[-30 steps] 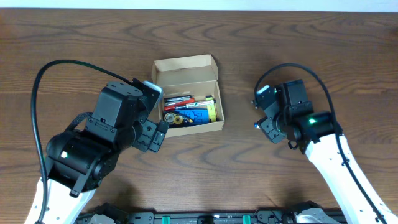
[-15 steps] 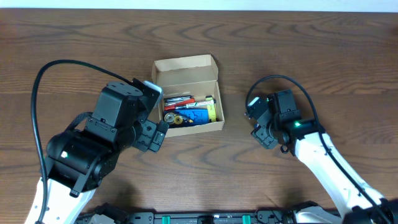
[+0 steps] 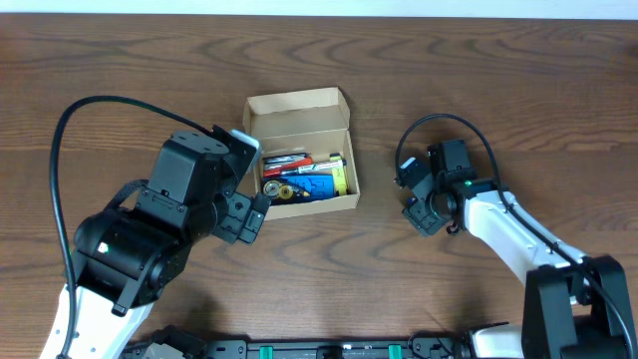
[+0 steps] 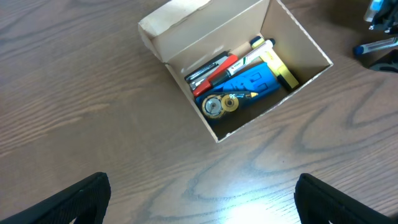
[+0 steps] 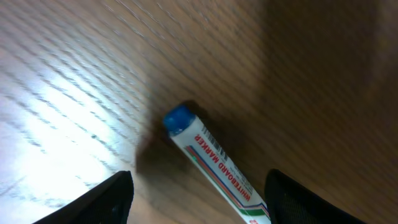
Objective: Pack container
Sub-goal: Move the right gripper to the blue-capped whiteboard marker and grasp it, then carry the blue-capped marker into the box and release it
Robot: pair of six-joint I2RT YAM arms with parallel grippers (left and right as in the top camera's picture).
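The container, a tan cardboard box with its flap lid folded back, stands open at the table's middle. Pens, a blue item, a yellow item and gold round pieces lie inside. The left wrist view shows the container from above, with my left gripper open over bare wood in front of it. A whiteboard marker with a blue cap lies flat on the table to the box's right. My right gripper is open, low over the marker, a finger on either side with gaps. Overhead, the right gripper hides the marker.
The dark wooden table stretches all round the box. My bulky left arm sits close to the box's left front corner. A black cable loops over the table's left side.
My right arm has lowered over the marker, and its jaws have widened slightly. The left arm and the box have not moved.
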